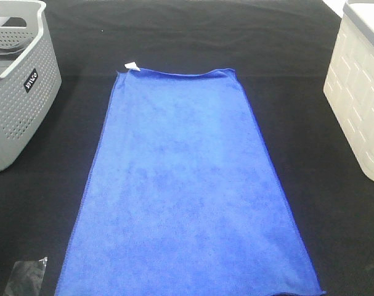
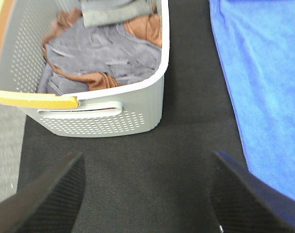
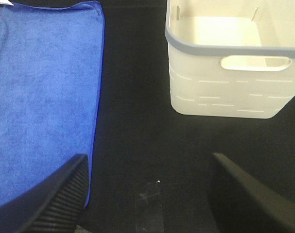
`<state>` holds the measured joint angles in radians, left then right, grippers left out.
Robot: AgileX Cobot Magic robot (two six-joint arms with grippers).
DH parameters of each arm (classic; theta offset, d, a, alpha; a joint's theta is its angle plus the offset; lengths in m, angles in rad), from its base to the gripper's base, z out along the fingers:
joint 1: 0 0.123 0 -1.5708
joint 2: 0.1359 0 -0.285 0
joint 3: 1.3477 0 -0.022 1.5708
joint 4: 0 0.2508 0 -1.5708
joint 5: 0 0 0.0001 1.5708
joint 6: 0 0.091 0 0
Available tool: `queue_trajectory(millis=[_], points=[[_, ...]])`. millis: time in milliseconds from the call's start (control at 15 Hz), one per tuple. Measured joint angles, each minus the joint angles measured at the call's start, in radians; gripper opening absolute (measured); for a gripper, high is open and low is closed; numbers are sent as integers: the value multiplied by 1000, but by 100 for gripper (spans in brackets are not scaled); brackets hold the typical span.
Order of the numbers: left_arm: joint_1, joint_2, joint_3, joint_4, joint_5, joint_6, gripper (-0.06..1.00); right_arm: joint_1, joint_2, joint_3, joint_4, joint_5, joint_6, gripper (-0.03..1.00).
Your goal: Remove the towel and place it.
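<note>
Towel (image 1: 187, 191): laid flat and fully spread on the black desk (image 1: 297, 80), midway between the two baskets, its long side running from the far part of the desk to the near edge. The white tag (image 1: 131, 65) is seen at the far left corner. Being spread out and free of folds, it is judged already set down, or not yet taken up; which of the two cannot be told.

Grey basket (image 1: 20, 92): stood at the far left corner of the desk, apart from the towel. Grey and brown cloths (image 2: 103, 53) are seen piled inside, so it is judged the store of laundry.

White basket (image 1: 359, 92): stood at the right edge of the desk, apart from the towel. Its inside is shown bare in the right wrist view; it is judged a likely receiving place.

Left fingers (image 2: 147, 194): held wide apart, nothing between them, poised over bare desk between the grey basket and the towel's left hem.

Right fingers (image 3: 147, 194): held wide apart, nothing gripped, poised over bare desk between the towel's right hem and the white basket.

Contact: none is observed between either set of fingers and the towel.

Risk: a single-hem pinch is judged likely to drag the long cloth.
</note>
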<state>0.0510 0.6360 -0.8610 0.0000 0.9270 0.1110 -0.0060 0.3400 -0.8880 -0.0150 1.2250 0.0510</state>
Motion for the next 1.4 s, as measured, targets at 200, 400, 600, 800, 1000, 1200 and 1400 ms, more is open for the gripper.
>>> queue_trajectory(millis=[200,400,600,800,1000,1200,1400], points=[[0,-148,128,8,-9,0,68,0,-101,69,5,0,0,69],[0,-380,269,8,12,1,68,0,-260,177,6,0,-30,69],[0,-572,329,14,68,1,68,0,-344,244,6,2,-51,69],[0,-640,351,12,106,0,68,0,-344,298,15,-12,-91,69],[0,-641,351,22,106,-55,68,0,-344,351,15,-73,-115,69],[0,-641,351,64,111,-147,68,0,-344,383,15,-154,-115,69],[0,-641,351,56,111,-149,68,0,-344,386,15,-157,-115,69]])
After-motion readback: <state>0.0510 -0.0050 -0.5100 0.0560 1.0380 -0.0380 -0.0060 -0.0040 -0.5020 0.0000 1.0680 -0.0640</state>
